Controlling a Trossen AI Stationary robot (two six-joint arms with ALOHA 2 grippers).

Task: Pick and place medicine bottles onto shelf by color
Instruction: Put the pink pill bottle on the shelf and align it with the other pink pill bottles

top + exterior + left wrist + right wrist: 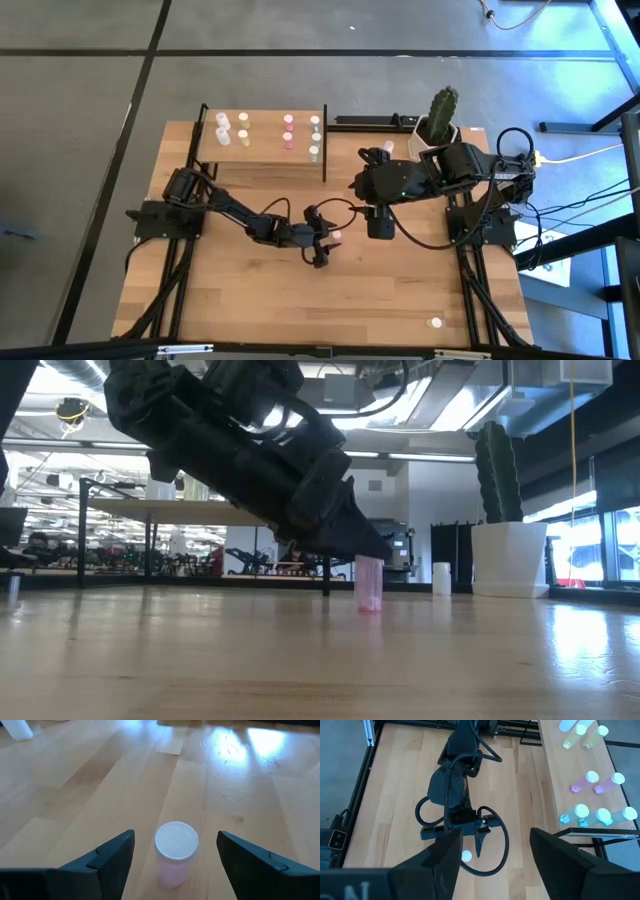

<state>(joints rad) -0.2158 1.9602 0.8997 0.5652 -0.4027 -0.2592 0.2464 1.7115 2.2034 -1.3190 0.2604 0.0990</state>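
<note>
A pink medicine bottle [175, 855] with a white cap stands upright on its base on the wooden table; it also shows in the high view [337, 236] and the low view [369, 582]. My left gripper [175, 836] is open, low over the table's middle [328, 240], one finger on either side of the bottle without touching it. My right gripper [380, 228] is open and empty, raised to the right of the left one, and looks down on it [495, 837]. The shelf [262, 150] at the far left holds white, yellow and pink bottles standing in pairs [592, 777], and three green ones.
A white pot with a cactus [441, 115] stands at the far right, with a white bottle [441, 578] beside it in the low view. Another white bottle [435, 323] stands near the front right corner. Bare tabletop [250, 300] lies toward the near edge.
</note>
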